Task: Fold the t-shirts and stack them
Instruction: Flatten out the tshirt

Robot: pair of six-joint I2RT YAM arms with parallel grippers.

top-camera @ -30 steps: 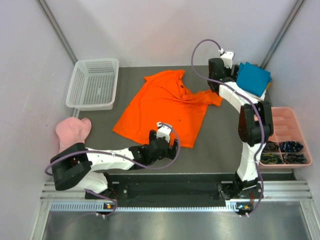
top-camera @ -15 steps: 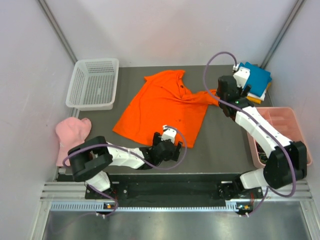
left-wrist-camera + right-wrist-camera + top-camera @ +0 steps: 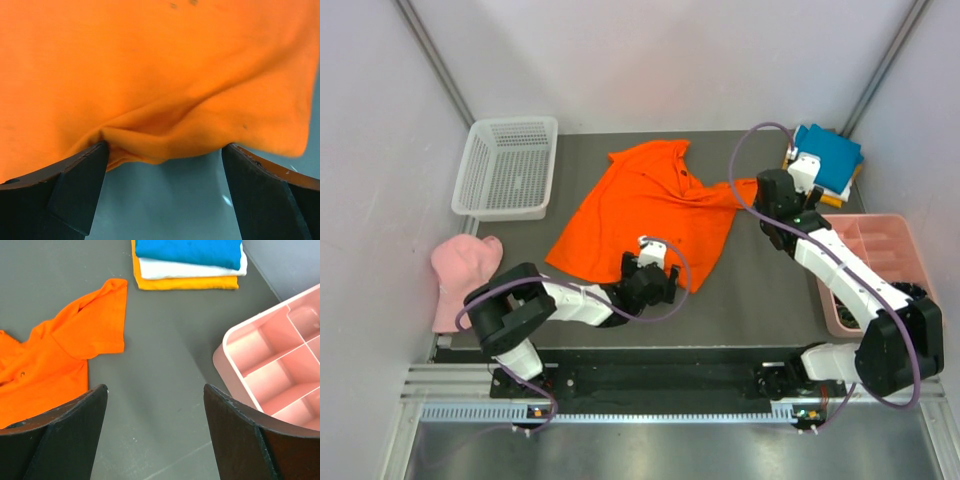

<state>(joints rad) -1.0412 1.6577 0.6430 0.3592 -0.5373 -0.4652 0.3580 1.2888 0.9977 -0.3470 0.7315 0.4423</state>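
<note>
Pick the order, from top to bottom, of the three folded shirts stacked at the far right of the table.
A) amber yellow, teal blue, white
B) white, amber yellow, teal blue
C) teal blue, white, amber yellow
C: the right wrist view shows the teal blue shirt on top, the white shirt under it and the amber yellow shirt at the bottom.

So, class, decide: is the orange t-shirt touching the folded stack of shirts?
Apart. The right wrist view shows a strip of bare table between the orange t-shirt and the folded stack.
</note>
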